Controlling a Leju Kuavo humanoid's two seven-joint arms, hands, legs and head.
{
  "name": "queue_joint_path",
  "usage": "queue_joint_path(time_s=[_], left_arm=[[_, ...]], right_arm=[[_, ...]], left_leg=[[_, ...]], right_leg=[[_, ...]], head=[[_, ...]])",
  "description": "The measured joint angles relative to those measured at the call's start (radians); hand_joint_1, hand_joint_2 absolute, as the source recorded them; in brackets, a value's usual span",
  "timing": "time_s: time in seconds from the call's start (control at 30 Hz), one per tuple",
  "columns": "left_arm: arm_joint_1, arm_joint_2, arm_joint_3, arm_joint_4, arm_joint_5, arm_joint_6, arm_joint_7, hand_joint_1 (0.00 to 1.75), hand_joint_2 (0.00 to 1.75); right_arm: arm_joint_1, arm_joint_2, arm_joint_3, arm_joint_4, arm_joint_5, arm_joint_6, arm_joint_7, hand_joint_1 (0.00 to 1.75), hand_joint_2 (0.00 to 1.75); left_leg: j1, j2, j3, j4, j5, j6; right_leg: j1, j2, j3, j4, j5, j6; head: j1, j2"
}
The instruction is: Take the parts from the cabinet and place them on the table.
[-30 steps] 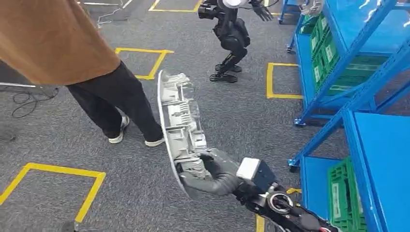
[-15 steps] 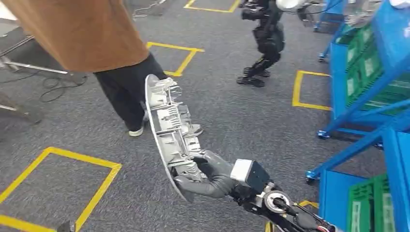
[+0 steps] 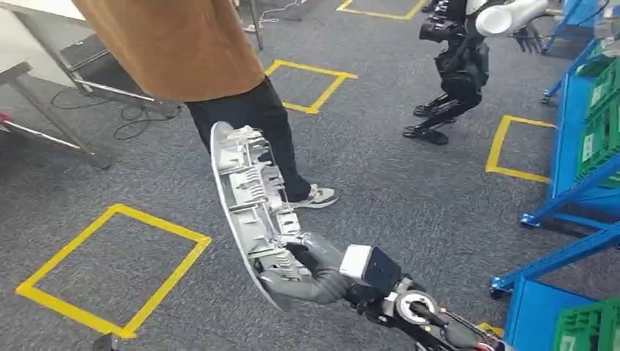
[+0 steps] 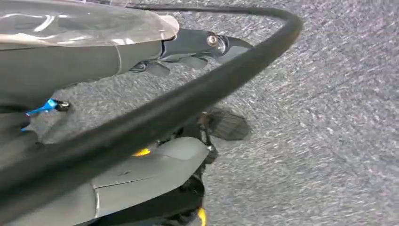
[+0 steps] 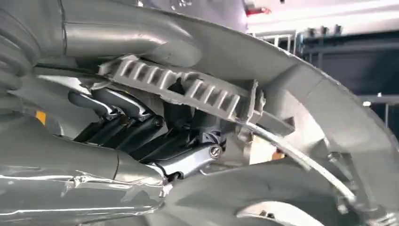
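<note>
Part (image 3: 252,205), a long grey ribbed moulding, is upright in our right robot hand (image 3: 311,270) over the carpet, out of the cabinet but not yet on the worktop (image 3: 18,69) far left.

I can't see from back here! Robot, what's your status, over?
Right hand grips grey part, held upright over carpet. Left hand holds nothing, hanging by the floor. Person stands just ahead, near the part.
</note>
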Motion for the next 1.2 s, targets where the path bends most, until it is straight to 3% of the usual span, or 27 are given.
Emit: queue_joint_path(time_s=[0.03, 0.07, 0.1, 0.17, 0.2, 0.23, 0.27, 0.37, 0.43, 0.5, 0.53, 0.57, 0.6, 0.67, 0.7, 0.73, 0.8, 0.87, 0.9, 0.93, 0.97, 1.03, 1.07, 1.1, 1.13, 1.17, 1.2], left_arm=[[0.000, -0.001, 0.000, 0.000, 0.000, 0.000, 0.000, 0.00, 1.75], [0.001, -0.002, 0.000, 0.000, 0.000, 0.000, 0.000, 0.00, 1.75], [0.002, -0.002, 0.000, 0.000, 0.000, 0.000, 0.000, 0.00, 1.75], [0.003, 0.000, 0.000, 0.000, 0.000, 0.000, 0.000, 0.00, 1.75], [0.002, 0.000, 0.000, 0.000, 0.000, 0.000, 0.000, 0.00, 1.75], [-0.001, -0.001, 0.000, 0.000, 0.000, -0.001, 0.000, 0.00, 1.75], [-0.002, 0.000, 0.000, 0.000, 0.000, -0.001, 0.000, 0.00, 1.75], [-0.001, -0.001, 0.000, 0.000, 0.000, -0.001, 0.000, 0.00, 1.75], [-0.001, -0.002, 0.000, 0.000, 0.000, -0.001, 0.000, 0.00, 1.75], [-0.001, -0.001, 0.000, 0.000, 0.000, -0.002, 0.000, 0.00, 1.75], [-0.002, -0.001, 0.000, 0.000, 0.000, -0.002, 0.000, 0.00, 1.75], [-0.001, -0.001, 0.000, 0.000, 0.001, -0.003, 0.000, 0.00, 1.75], [-0.001, -0.001, 0.000, 0.000, 0.002, -0.003, 0.001, 0.00, 1.75], [-0.001, -0.001, 0.000, 0.000, 0.001, -0.003, 0.001, 0.00, 1.75], [-0.001, -0.002, 0.000, 0.000, 0.002, -0.003, 0.001, 0.00, 1.75], [-0.001, -0.003, 0.000, 0.000, 0.002, -0.003, 0.001, 0.00, 1.75], [-0.002, -0.002, 0.000, 0.000, 0.003, -0.003, 0.001, 0.00, 1.75], [0.002, -0.002, 0.000, 0.000, 0.004, -0.003, 0.001, 0.00, 1.75], [0.004, 0.001, 0.000, 0.000, 0.004, -0.003, 0.001, 0.00, 1.75], [0.003, 0.000, 0.000, 0.000, 0.004, -0.003, 0.001, 0.00, 1.75], [0.000, 0.000, 0.000, 0.000, 0.004, -0.003, 0.001, 0.00, 1.75], [-0.002, 0.000, 0.000, 0.000, 0.004, -0.003, 0.001, 0.00, 1.75], [-0.001, -0.001, 0.000, 0.000, 0.004, -0.003, 0.001, 0.00, 1.75], [-0.001, -0.001, 0.000, 0.000, 0.004, -0.003, 0.001, 0.00, 1.75], [0.000, 0.000, 0.000, 0.000, 0.004, -0.003, 0.001, 0.00, 1.75], [0.001, 0.001, 0.000, 0.000, 0.004, -0.003, 0.001, 0.00, 1.75], [0.001, 0.003, 0.000, 0.000, 0.004, -0.003, 0.001, 0.00, 1.75]], right_arm=[[0.000, 0.000, 0.001, 0.002, 0.003, 0.002, 0.000, 1.75, 1.75], [0.000, 0.000, 0.002, 0.004, 0.003, 0.003, 0.000, 1.75, 1.75], [0.000, 0.000, 0.002, 0.006, 0.004, 0.003, 0.000, 1.75, 1.75], [0.000, 0.000, 0.002, 0.007, 0.007, 0.004, 0.000, 1.75, 1.75], [0.000, 0.000, 0.002, 0.007, 0.008, 0.005, 0.000, 1.75, 1.75], [0.000, 0.000, 0.002, 0.007, 0.010, 0.006, 0.000, 1.75, 1.75], [-0.002, 0.000, 0.002, 0.007, 0.010, 0.006, 0.000, 1.75, 1.75], [-0.002, 0.001, 0.003, 0.007, 0.010, 0.008, -0.001, 1.75, 1.75], [-0.003, 0.001, 0.003, 0.007, 0.010, 0.007, 0.000, 1.75, 1.75], [-0.004, 0.001, 0.004, 0.008, 0.013, 0.008, 0.000, 1.75, 1.75], [-0.004, 0.001, 0.005, 0.009, 0.014, 0.008, 0.002, 1.75, 1.75], [-0.004, 0.001, 0.008, 0.011, 0.014, 0.010, 0.002, 1.75, 1.75], [-0.004, 0.001, 0.008, 0.013, 0.014, 0.010, 0.003, 1.75, 1.75], [-0.004, 0.001, 0.008, 0.014, 0.014, 0.011, 0.004, 1.75, 1.75], [-0.005, 0.001, 0.009, 0.014, 0.014, 0.011, 0.004, 1.75, 1.75], [-0.006, 0.001, 0.009, 0.015, 0.014, 0.013, 0.004, 1.75, 1.75], [-0.011, 0.002, 0.011, 0.015, 0.014, 0.015, 0.004, 1.75, 1.75], [-0.012, 0.003, 0.013, 0.015, 0.015, 0.015, 0.004, 1.75, 1.75], [-0.013, 0.005, 0.014, 0.016, 0.015, 0.015, 0.004, 1.75, 1.75], [-0.013, 0.005, 0.014, 0.017, 0.015, 0.015, 0.005, 1.75, 1.75], [-0.015, 0.005, 0.014, 0.017, 0.014, 0.016, 0.005, 1.75, 1.75], [-0.016, 0.005, 0.015, 0.018, 0.015, 0.019, 0.004, 1.75, 1.75], [-0.015, 0.005, 0.016, 0.019, 0.015, 0.020, 0.004, 1.75, 1.75], [-0.015, 0.005, 0.017, 0.021, 0.016, 0.020, 0.004, 1.75, 1.75], [-0.015, 0.005, 0.017, 0.023, 0.015, 0.020, 0.004, 1.75, 1.75], [-0.015, 0.005, 0.017, 0.024, 0.015, 0.020, 0.005, 1.75, 1.75], [-0.016, 0.006, 0.018, 0.024, 0.015, 0.020, 0.005, 1.75, 1.75]], left_leg=[[0.001, 0.001, -0.037, 0.071, -0.020, -0.002], [0.003, 0.003, -0.051, 0.093, -0.013, -0.006], [0.006, 0.005, -0.035, 0.056, 0.016, -0.008], [0.011, 0.024, 0.059, -0.123, 0.102, -0.009], [0.011, 0.061, 0.108, -0.211, 0.133, -0.009], [-0.001, 0.079, 0.118, -0.232, 0.121, -0.003], [0.001, 0.059, 0.116, -0.236, 0.124, 0.011], [0.000, 0.037, 0.117, -0.234, 0.120, 0.029], [0.004, 0.022, 0.127, -0.238, 0.118, 0.040], [0.001, 0.006, 0.129, -0.237, 0.116, 0.048], [-0.002, -0.003, 0.129, -0.237, 0.116, 0.049], [-0.004, -0.015, 0.131, -0.237, 0.115, 0.050], [-0.005, -0.026, 0.134, -0.237, 0.114, 0.050], [-0.006, -0.054, 0.142, -0.237, 0.113, 0.050], [-0.006, -0.066, 0.145, -0.237, 0.111, 0.049], [-0.006, -0.073, 0.143, -0.237, 0.111, 0.047], [-0.001, -0.088, 0.125, -0.233, 0.117, 0.037], [0.001, -0.110, 0.120, -0.240, 0.128, 0.020], [0.000, -0.087, 0.119, -0.228, 0.116, 0.019], [-0.007, -0.037, 0.102, -0.196, 0.092, 0.015], [-0.005, -0.014, 0.064, -0.123, 0.050, 0.011], [0.000, 0.000, -0.022, 0.049, -0.019, 0.003], [0.003, 0.002, -0.049, 0.100, -0.028, -0.001], [0.006, 0.005, -0.048, 0.093, -0.011, -0.004], [0.009, 0.008, -0.022, 0.043, 0.023, -0.007], [0.012, 0.017, 0.029, -0.054, 0.071, -0.011], [0.013, 0.043, 0.088, -0.159, 0.112, -0.012]], right_leg=[[0.000, -0.012, 0.000, 0.000, -0.001, -0.001], [0.000, -0.023, 0.001, 0.000, -0.003, -0.001], [0.000, -0.032, 0.002, 0.000, -0.005, 0.001], [-0.001, -0.048, 0.007, 0.001, -0.011, 0.007], [0.000, -0.054, 0.011, 0.003, -0.015, 0.013], [0.010, -0.059, 0.010, 0.004, -0.020, 0.020], [0.010, -0.064, 0.012, 0.005, -0.022, 0.024], [0.007, -0.085, 0.023, 0.004, -0.032, 0.038], [0.000, -0.030, 0.001, 0.061, -0.074, 0.047], [0.000, -0.002, -0.088, 0.248, -0.158, 0.047], [0.000, 0.001, -0.127, 0.323, -0.180, 0.046], [0.001, 0.002, -0.149, 0.356, -0.176, 0.044], [0.001, 0.003, -0.146, 0.341, -0.151, 0.040], [0.003, 0.017, -0.084, 0.181, -0.046, 0.026], [0.005, 0.043, -0.045, 0.084, 0.005, 0.019], [0.005, 0.082, -0.028, 0.048, -0.002, 0.013], [0.006, 0.074, -0.015, 0.020, -0.006, 0.018], [0.006, 0.058, -0.011, 0.013, 0.002, 0.010], [-0.004, 0.042, -0.003, -0.003, 0.010, 0.008], [-0.002, 0.033, -0.001, -0.010, 0.013, 0.005], [-0.002, 0.022, -0.001, -0.010, 0.014, 0.001], [0.000, -0.003, -0.004, -0.010, 0.014, 0.001], [0.000, -0.015, -0.004, -0.010, 0.013, 0.001], [-0.001, -0.025, -0.004, -0.010, 0.012, 0.002], [-0.001, -0.034, -0.003, -0.010, 0.011, 0.004], [-0.003, -0.043, -0.002, -0.008, 0.009, 0.007], [-0.003, -0.051, 0.000, -0.006, 0.006, 0.012]], head=[[-0.001, 0.000], [-0.005, 0.000], [-0.011, 0.000], [-0.019, 0.000], [-0.024, 0.000], [-0.031, 0.000], [-0.026, 0.000], [-0.016, 0.000], [-0.010, 0.000], [0.010, 0.000], [0.014, 0.000], [0.015, 0.000], [0.016, 0.000], [0.021, 0.000], [0.024, 0.000], [0.025, 0.000], [0.029, 0.000], [0.027, 0.000], [0.028, 0.000], [0.016, 0.000], [0.006, 0.000], [-0.002, 0.000], [-0.005, 0.000], [-0.011, 0.000], [-0.016, 0.000], [-0.020, 0.000], [-0.023, 0.000]])
